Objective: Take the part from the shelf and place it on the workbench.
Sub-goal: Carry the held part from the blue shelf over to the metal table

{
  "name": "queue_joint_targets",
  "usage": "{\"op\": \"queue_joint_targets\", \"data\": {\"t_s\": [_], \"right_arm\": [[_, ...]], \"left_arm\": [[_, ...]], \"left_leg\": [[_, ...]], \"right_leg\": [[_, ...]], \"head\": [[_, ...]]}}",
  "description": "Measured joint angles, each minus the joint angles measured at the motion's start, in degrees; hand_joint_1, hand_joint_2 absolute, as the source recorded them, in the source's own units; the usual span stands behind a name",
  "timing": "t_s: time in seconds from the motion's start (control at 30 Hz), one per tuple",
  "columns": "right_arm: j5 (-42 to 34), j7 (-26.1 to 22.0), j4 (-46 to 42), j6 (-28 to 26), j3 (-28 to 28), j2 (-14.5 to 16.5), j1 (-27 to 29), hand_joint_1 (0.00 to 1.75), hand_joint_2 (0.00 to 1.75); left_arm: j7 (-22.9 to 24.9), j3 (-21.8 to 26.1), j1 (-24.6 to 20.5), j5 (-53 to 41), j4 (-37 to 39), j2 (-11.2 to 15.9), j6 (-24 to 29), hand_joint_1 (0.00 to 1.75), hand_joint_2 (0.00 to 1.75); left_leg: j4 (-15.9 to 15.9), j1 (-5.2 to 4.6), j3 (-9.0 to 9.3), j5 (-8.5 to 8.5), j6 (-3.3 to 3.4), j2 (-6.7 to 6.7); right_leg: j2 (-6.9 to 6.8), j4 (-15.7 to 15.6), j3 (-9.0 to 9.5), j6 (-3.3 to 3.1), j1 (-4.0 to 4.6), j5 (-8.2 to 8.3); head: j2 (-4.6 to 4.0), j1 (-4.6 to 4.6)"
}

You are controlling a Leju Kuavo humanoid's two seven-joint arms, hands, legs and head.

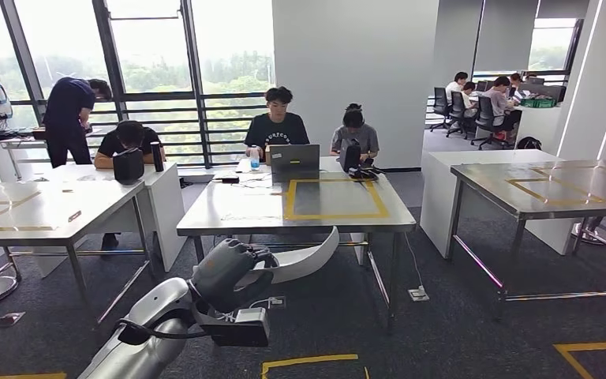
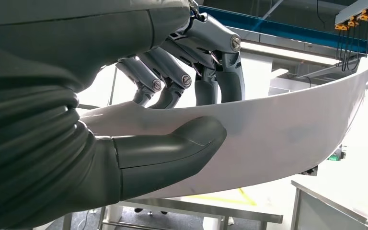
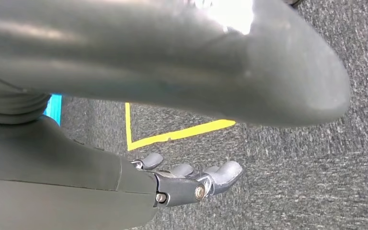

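My left hand (image 1: 225, 272) grips a long, curved white part (image 1: 306, 257), which juts out to the right at about tabletop height in front of the middle workbench (image 1: 229, 212). In the left wrist view the thumb (image 2: 172, 153) presses on the near face of the white part (image 2: 292, 129) and the darker fingers (image 2: 191, 72) wrap over its upper edge. The workbench has a steel top with a yellow taped rectangle (image 1: 335, 199). My right hand (image 3: 191, 184) hangs above dark carpet, fingers loosely extended, holding nothing.
Two people sit behind the middle workbench with a laptop (image 1: 294, 158) on its far edge. Another steel table (image 1: 31, 209) stands to the left and one (image 1: 552, 185) to the right. Yellow tape (image 1: 308, 363) marks the carpet near my feet. More people sit farther back.
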Motion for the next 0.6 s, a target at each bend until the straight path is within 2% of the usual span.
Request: {"op": "queue_joint_targets", "data": {"t_s": [0.6], "right_arm": [[-0.48, -1.90, 0.00, -2.58, 0.21, -0.04, 0.01, 0.00, 0.00]], "left_arm": [[-0.45, -0.02, -0.02, -0.14, 0.16, 0.38, -1.40, 1.75, 1.75]], "left_leg": [[0.12, -0.08, -0.06, -0.02, -0.03, 0.00]], "right_leg": [[0.00, -0.18, 0.12, 0.07, -0.09, 0.04]], "head": [[0.00, 0.00]]}}
